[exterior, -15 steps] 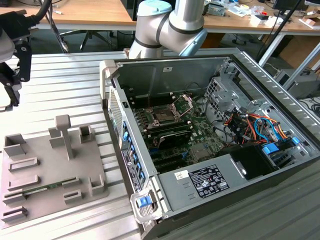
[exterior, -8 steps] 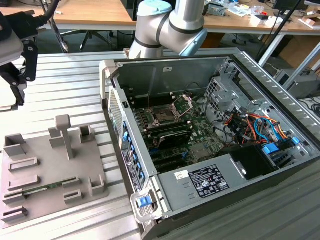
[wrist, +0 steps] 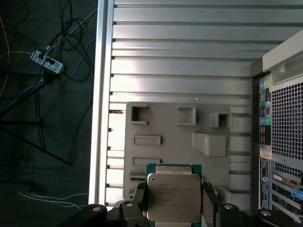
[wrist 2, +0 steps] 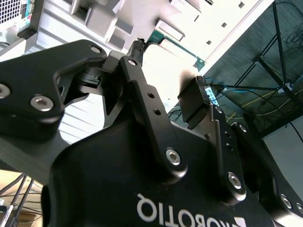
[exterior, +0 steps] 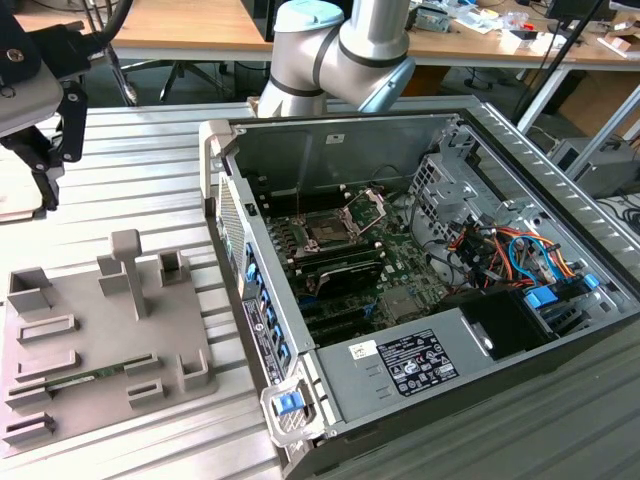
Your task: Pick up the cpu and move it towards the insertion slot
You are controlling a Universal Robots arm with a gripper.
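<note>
1. First wrist view: cpu is clamped flat between the gripper fingers, above the grey tray;
2. Exterior view: insertion slot is seen well apart, inside the open case;
3. Judgement: chip is best carried level, grip firm; case wall to be cleared.

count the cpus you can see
1. The cpu is held in the gripper, seen against the grey tray in the first wrist view. The insertion slot in the exterior view looks empty.

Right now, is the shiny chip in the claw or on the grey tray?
In the claw. In the first wrist view the cpu sits between the claw's black fingers, with the grey tray beyond it.
</note>
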